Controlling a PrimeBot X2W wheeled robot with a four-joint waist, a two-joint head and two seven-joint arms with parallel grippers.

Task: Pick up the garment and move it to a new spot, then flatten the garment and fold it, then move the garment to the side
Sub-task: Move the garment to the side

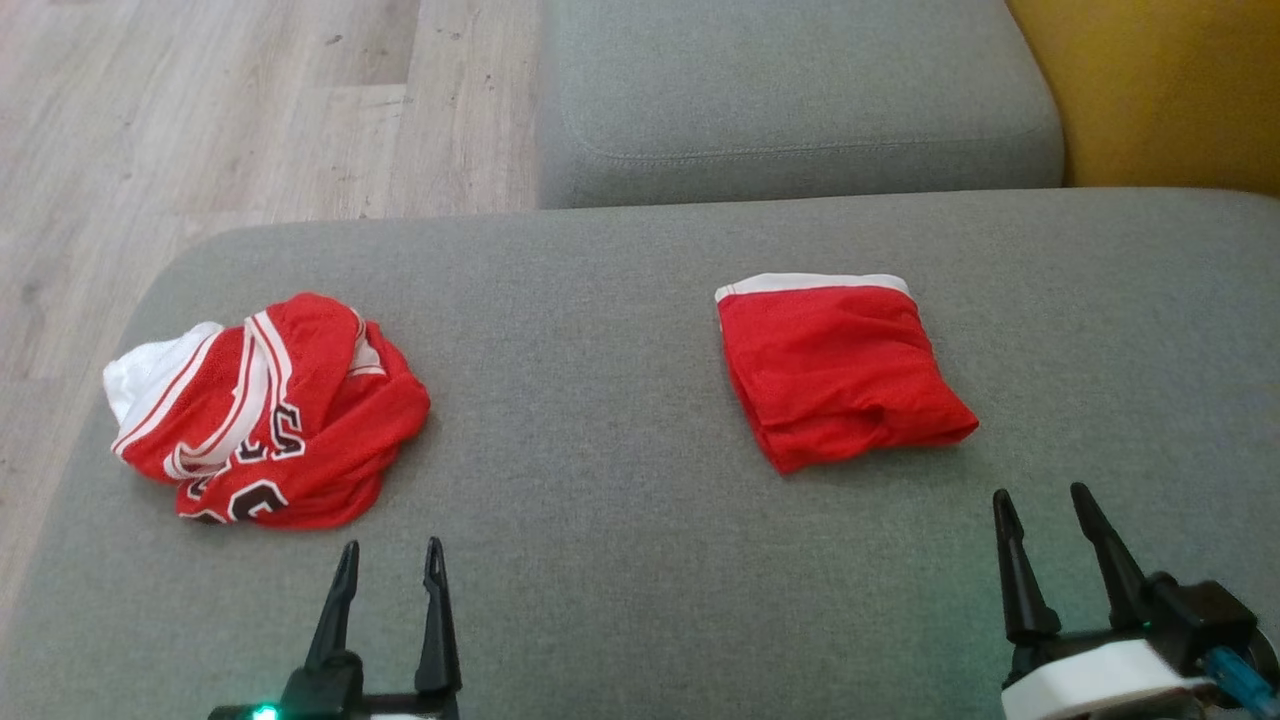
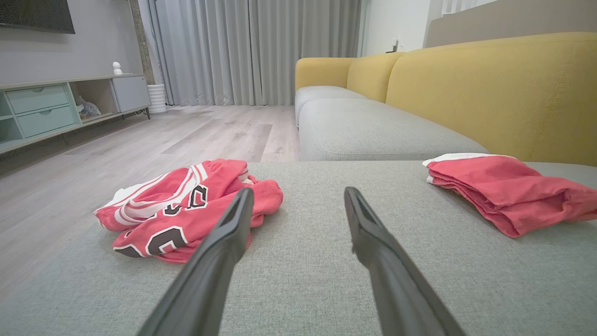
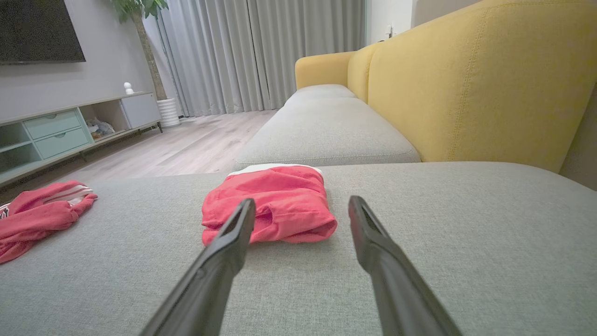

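Note:
A crumpled red jersey garment [image 1: 270, 415] with white trim and black numbers lies in a heap on the left of the grey sofa seat [image 1: 600, 500]. It also appears in the left wrist view [image 2: 186, 210] and at the left edge of the right wrist view [image 3: 37, 210]. A second red garment [image 1: 840, 370], folded into a neat square with a white band, rests to the right [image 2: 508, 191] [image 3: 275, 205]. My left gripper [image 1: 391, 545] [image 2: 298, 191] hovers open just in front of the crumpled garment, holding nothing. In front of the folded one my right gripper [image 1: 1039, 492] [image 3: 301, 200] stands open and empty too.
The seat's left edge drops to a wooden floor [image 1: 200, 120]. Another grey cushion [image 1: 800, 90] lies beyond, with a yellow backrest [image 1: 1170, 90] at the right. A low cabinet [image 2: 56, 107] and curtains [image 2: 256, 46] stand far off.

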